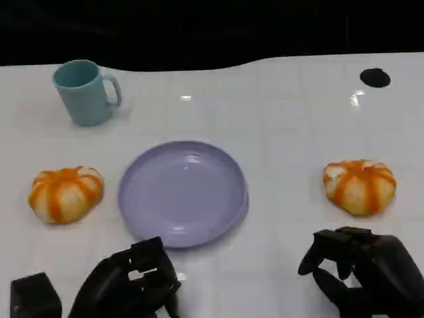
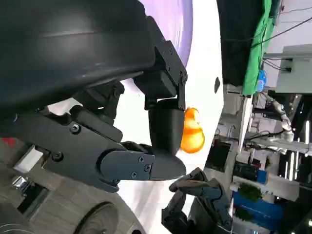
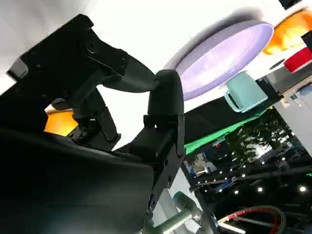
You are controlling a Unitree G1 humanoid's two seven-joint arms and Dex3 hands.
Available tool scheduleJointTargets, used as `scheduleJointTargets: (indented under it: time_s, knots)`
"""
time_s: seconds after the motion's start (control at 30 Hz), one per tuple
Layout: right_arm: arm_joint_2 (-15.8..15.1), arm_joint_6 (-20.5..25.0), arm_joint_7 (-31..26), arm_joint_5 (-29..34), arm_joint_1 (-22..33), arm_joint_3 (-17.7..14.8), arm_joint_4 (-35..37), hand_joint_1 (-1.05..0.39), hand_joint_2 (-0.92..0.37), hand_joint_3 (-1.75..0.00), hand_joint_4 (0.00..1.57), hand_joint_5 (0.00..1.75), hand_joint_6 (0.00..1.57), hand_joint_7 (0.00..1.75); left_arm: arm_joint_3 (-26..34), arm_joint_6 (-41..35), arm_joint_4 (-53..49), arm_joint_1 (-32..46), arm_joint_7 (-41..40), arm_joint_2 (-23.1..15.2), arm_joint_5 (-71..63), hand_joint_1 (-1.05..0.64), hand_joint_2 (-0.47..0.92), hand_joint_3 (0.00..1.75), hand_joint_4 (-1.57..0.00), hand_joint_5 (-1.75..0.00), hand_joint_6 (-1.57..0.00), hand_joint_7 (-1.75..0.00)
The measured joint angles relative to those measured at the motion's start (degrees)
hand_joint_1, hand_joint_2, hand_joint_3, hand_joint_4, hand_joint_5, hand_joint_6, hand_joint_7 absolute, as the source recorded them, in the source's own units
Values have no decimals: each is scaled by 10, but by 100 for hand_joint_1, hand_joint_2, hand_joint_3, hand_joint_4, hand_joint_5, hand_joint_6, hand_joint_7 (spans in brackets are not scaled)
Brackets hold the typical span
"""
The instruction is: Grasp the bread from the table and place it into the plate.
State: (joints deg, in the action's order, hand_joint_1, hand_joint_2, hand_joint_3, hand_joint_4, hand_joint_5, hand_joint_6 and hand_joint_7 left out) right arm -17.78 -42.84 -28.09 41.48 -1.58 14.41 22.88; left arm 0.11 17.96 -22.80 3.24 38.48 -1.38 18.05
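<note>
There are two pieces of bread sitting on the white table (image 1: 285,132); the left bread (image 1: 65,193) is lying just beside the purple plate (image 1: 183,192), and the right bread (image 1: 360,186) is lying farther off on the other side; nothing is sitting in the plate yet.

The left hand (image 1: 129,281) is hanging near the front edge of the table, holding nothing, with its fingers bent in a little; the right hand (image 1: 361,268) is hovering just in front of the right bread, holding nothing, with its fingertips nearly touching and curving down.

Here is what I think could be going wrong; the bread is looking round and soft, so fingers pushing from one side could be rolling it away instead of grabbing it; squeezing too hard could be squashing it; a hand swinging low could be bumping the plate and sliding it; the blue cup (image 1: 84,92) is standing well away at the back, so it is looking safe.

Some things are hard to see; both hands are being cut off at the bottom of the head view; the wrist views are being blocked by the black hands, so the right bread is peeking out as an orange bit; the task is not saying which bread to take.
</note>
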Motion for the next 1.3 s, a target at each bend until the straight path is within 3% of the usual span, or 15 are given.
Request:
scheduleJointTargets:
  time_s: [0.97,1.1,1.13,1.2,1.27,1.3]
  knots:
    - [0,1,-1,3,-3,1,6,-19,-42,-116,85,175,82,124,0,-1,0,-1,0,-1,0,-61,82,37,-78,-175,-75,-143]
    - [0,0,-1,-1,-3,1,5,-19,-48,-102,82,164,85,101,0,-1,0,-1,0,-1,0,-62,82,37,-77,-175,-75,-143]
    - [0,0,-1,-1,-3,1,5,-22,-52,-90,83,142,87,85,0,-1,0,-1,0,-1,0,-61,82,37,-77,-175,-75,-143]
    - [0,-1,-2,-1,-3,0,5,-25,-59,-74,85,120,92,62,0,-1,0,-1,0,-1,0,-61,82,36,-78,-175,-75,-143]
    - [0,4,-1,-2,-3,-2,-2,-28,-66,-58,81,114,94,44,0,-1,0,-1,0,-1,0,-61,83,36,-78,-175,-75,-143]
    - [0,8,-1,-3,-3,-4,-5,-28,-69,-51,72,121,91,38,0,-1,0,-1,0,-1,0,-61,83,36,-77,-175,-74,-143]
